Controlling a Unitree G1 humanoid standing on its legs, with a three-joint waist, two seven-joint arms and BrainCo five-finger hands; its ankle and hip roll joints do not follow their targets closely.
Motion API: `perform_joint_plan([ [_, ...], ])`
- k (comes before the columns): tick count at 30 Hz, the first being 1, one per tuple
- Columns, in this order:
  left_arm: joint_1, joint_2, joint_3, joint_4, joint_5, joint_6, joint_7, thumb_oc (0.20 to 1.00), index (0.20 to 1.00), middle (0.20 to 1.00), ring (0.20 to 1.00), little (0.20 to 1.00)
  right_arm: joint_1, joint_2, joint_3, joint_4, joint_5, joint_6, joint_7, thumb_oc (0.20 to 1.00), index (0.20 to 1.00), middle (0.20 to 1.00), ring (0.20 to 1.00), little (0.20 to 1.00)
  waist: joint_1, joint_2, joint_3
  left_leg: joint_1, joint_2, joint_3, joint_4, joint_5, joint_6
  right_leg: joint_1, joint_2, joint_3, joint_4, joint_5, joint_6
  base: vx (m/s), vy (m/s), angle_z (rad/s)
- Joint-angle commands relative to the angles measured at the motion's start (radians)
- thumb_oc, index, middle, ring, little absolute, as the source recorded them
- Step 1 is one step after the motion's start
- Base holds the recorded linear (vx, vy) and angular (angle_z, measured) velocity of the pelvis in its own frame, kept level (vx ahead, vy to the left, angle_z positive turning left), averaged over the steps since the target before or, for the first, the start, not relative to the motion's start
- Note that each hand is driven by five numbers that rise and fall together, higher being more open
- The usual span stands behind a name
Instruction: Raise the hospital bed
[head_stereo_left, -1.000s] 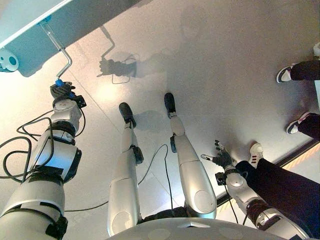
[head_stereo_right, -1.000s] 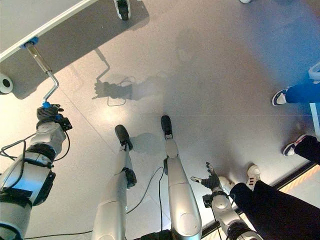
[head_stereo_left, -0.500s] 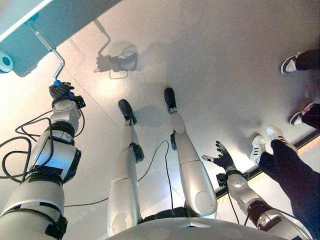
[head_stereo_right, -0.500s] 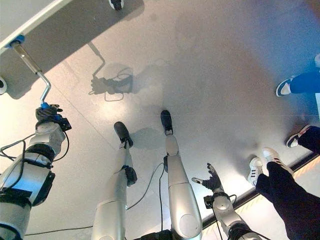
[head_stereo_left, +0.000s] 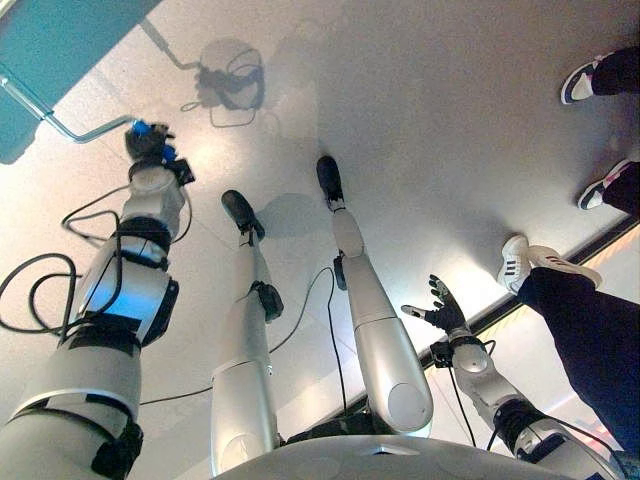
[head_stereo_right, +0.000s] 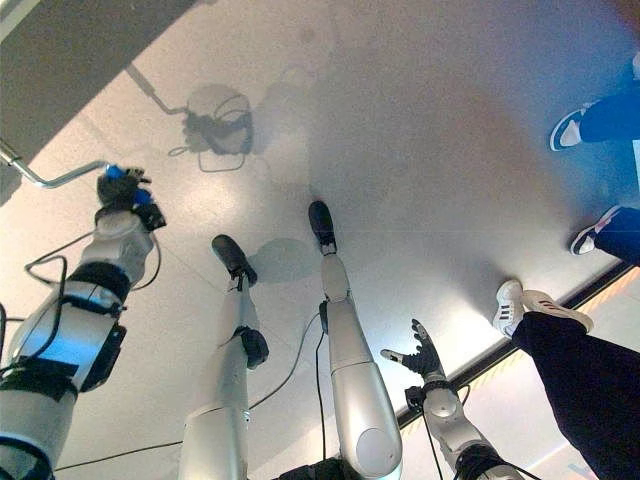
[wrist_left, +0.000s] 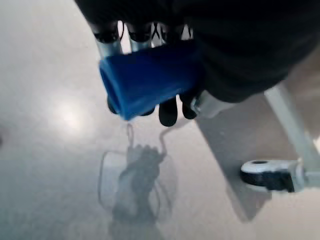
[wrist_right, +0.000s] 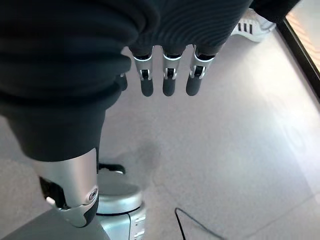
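The hospital bed (head_stereo_left: 45, 50) stands far left, its crank (head_stereo_left: 85, 128) reaching right into the left hand (head_stereo_left: 150, 150).

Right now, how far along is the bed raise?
Done: the left robot hand is closed on the blue crank grip of the bent silver metal crank under the bed's teal edge. In hand: cranking. How far the bed has risen can't be judged. The right robot hand hangs open.

No text, label, number or sign could be read anywhere in these views.
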Motion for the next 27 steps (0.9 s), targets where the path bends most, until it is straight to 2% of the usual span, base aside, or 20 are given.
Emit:
perform_joint_plan([
  [1, -0.171, -0.057, -0.059, -0.048, 0.130, -0.062, -0.059, 0.200, 0.200, 0.200, 0.200, 0.200, 0.101, -0.098, 0.017, -0.054, 0.015, -0.017, -0.023, 1.000, 1.000, 1.000, 1.000, 1.000, -0.033, 0.069, 0.030, 0.157, 0.043, -0.051, 0.001, -0.095, -0.075, 0.023, 0.114, 0.011, 0.042, -0.018, 0.035, 0.02, -0.025, -0.17],
  [10, -0.201, -0.101, -0.081, -0.095, 0.107, -0.084, -0.057, 0.200, 0.200, 0.200, 0.200, 0.200, 0.119, -0.106, 0.011, -0.076, 0.006, -0.025, -0.036, 1.000, 1.000, 1.000, 1.000, 1.000, -0.049, 0.080, 0.030, 0.175, 0.051, -0.029, 0.001, -0.102, -0.080, 0.017, 0.140, 0.022, 0.063, -0.027, 0.036, 0.01, -0.044, -0.06],
  [16, -0.193, -0.140, -0.087, -0.138, 0.083, -0.099, -0.069, 0.200, 0.200, 0.200, 0.200, 0.200, 0.126, -0.112, -0.002, -0.075, -0.005, -0.025, -0.039, 1.000, 1.000, 1.000, 1.000, 1.000, -0.051, 0.104, 0.030, 0.203, 0.054, -0.031, 0.001, -0.097, -0.084, 0.042, 0.137, 0.019, 0.072, -0.040, 0.029, 0.00, -0.018, 0.00],
  [18, -0.184, -0.166, -0.093, -0.176, 0.058, -0.115, -0.077, 0.200, 0.200, 0.200, 0.200, 0.200, 0.121, -0.118, -0.010, -0.069, -0.010, -0.020, -0.039, 1.000, 1.000, 1.000, 1.000, 1.000, -0.049, 0.126, 0.030, 0.228, 0.046, -0.042, 0.001, -0.097, -0.086, 0.072, 0.130, 0.014, 0.070, -0.040, 0.027, -0.01, -0.014, 0.02],
  [19, -0.180, -0.168, -0.093, -0.185, 0.054, -0.118, -0.079, 0.200, 0.200, 0.200, 0.200, 0.200, 0.122, -0.121, -0.013, -0.069, -0.011, -0.019, -0.039, 1.000, 1.000, 1.000, 1.000, 1.000, -0.049, 0.132, 0.030, 0.231, 0.044, -0.047, 0.001, -0.094, -0.087, 0.078, 0.127, 0.012, 0.068, -0.037, 0.027, -0.10, -0.098, 0.05],
  [20, -0.177, -0.170, -0.094, -0.195, 0.050, -0.123, -0.081, 0.200, 0.200, 0.200, 0.200, 0.200, 0.121, -0.122, -0.017, -0.073, -0.013, -0.022, -0.038, 1.000, 1.000, 1.000, 1.000, 1.000, -0.052, 0.131, 0.030, 0.219, 0.041, -0.036, 0.001, -0.063, -0.085, 0.066, 0.122, 0.009, 0.070, -0.006, 0.020, -0.10, -0.126, 0.05],
  [27, -0.141, -0.182, -0.107, -0.247, 0.033, -0.130, -0.094, 0.200, 0.200, 0.200, 0.200, 0.200, 0.112, -0.110, -0.027, -0.029, -0.011, -0.011, -0.031, 1.000, 1.000, 1.000, 1.000, 1.000, -0.028, 0.163, 0.030, 0.270, 0.023, -0.076, 0.001, -0.060, -0.082, 0.127, 0.103, -0.028, 0.079, -0.017, 0.013, -0.03, -0.028, 0.14],
])
